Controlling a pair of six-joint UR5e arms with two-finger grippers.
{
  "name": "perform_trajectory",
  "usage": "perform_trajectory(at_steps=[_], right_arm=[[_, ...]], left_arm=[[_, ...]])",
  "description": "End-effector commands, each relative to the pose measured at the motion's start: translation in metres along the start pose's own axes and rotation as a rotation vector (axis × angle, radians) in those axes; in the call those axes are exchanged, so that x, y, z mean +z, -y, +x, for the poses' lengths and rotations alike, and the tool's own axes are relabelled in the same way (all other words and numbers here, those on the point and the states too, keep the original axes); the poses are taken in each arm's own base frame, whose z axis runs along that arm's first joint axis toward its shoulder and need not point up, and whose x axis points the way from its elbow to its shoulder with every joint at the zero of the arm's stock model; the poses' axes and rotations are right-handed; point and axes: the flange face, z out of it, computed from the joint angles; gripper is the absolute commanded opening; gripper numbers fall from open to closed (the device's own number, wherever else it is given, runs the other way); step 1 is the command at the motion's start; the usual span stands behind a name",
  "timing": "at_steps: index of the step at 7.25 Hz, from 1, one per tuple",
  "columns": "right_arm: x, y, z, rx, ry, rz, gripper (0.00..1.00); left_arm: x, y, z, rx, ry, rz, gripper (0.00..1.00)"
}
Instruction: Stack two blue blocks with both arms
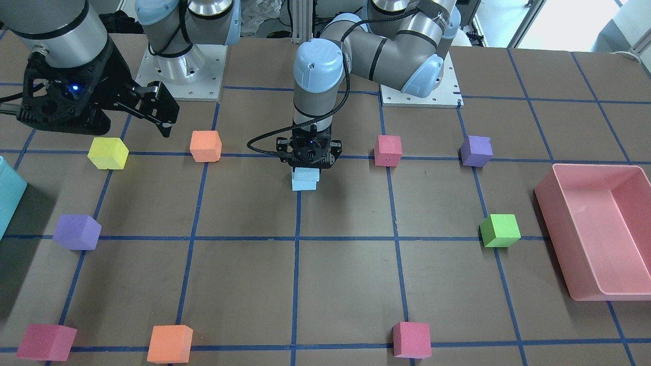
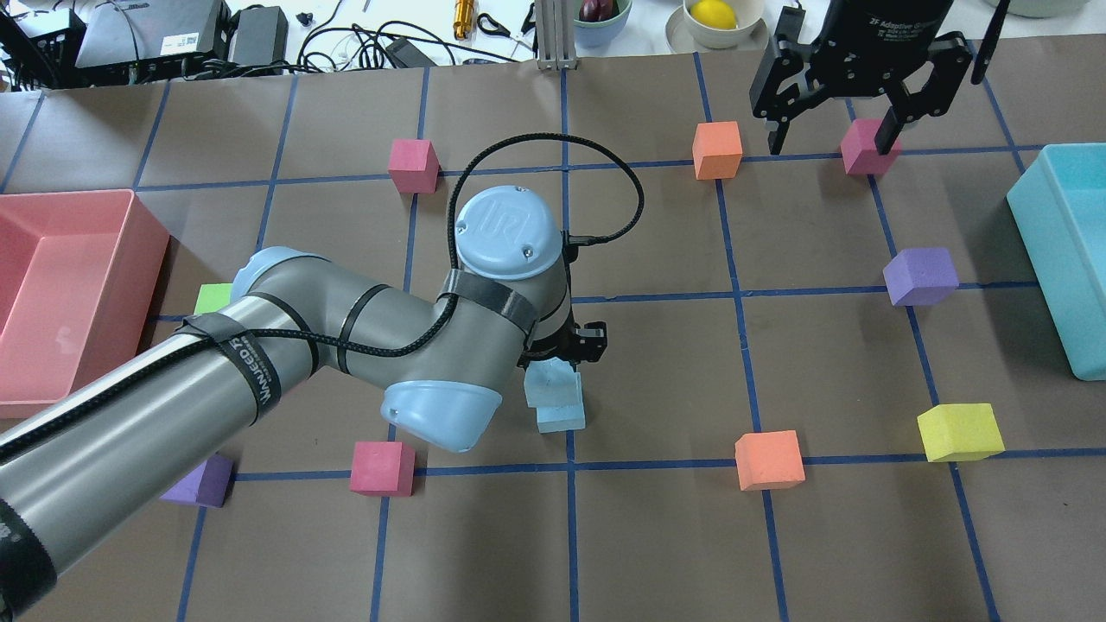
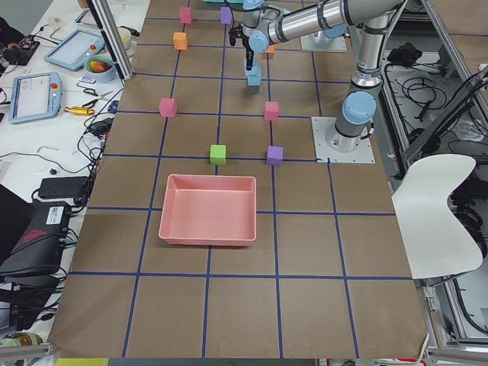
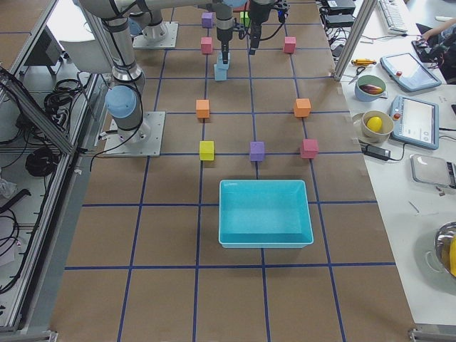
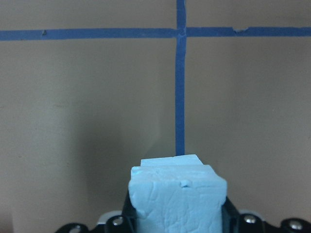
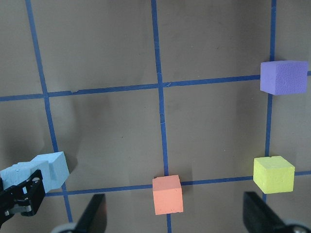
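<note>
Brown worktop point(image 2: 657, 536), gridded with blue tape. Near its middle the left pincer point(image 1: 307, 166) is letting go of the upper blue block point(image 1: 307, 174), on or just above the lower blue block point(image 1: 303, 185) — whether they touch I cannot tell. The upper one looks shifted a little off the lower. Released so, it may tilt and slide off, and foam clinging to a finger could drag it sideways. The right pincer point(image 2: 829, 134) hangs open and empty, well apart on the right.
</note>
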Motion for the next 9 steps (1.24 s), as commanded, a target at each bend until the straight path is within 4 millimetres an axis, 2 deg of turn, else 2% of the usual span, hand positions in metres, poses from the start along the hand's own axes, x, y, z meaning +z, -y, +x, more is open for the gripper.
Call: perform_trajectory(at_steps=[1, 3, 4, 5, 6, 7, 8, 9], right_arm=[[0.007, -0.004, 0.003, 0.002, -0.004, -0.052, 1.0], [0.006, -0.003, 0.003, 0.006, 0.001, -0.042, 1.0], [0.004, -0.004, 0.003, 0.001, -0.001, -0.037, 1.0], [0.005, -0.003, 0.003, 0.006, 0.0, -0.037, 1.0], [0.005, -0.003, 0.003, 0.004, 0.0, -0.037, 1.0], [0.004, -0.003, 0.003, 0.006, 0.0, -0.035, 1.0], [0.003, -0.004, 0.003, 0.004, 0.0, -0.034, 1.0], [0.004, -0.003, 0.003, 0.004, -0.001, -0.034, 1.0]], left_arm=[[0.01, -0.007, -0.003, 0.003, 0.005, -0.015, 1.0], [0.002, -0.002, -0.006, 0.007, 0.0, 0.001, 1.0], [-0.021, 0.004, -0.01, 0.03, -0.025, 0.045, 1.0], [-0.055, 0.025, -0.019, 0.062, -0.076, 0.091, 1.0], [-0.092, 0.047, -0.034, 0.012, -0.141, 0.071, 1.0], [-0.137, 0.068, -0.055, -0.032, -0.151, 0.05, 1.0], [-0.177, 0.085, -0.082, -0.055, -0.133, 0.004, 1.0], [-0.204, 0.102, -0.129, 0.031, -0.113, -0.037, 1.0]])
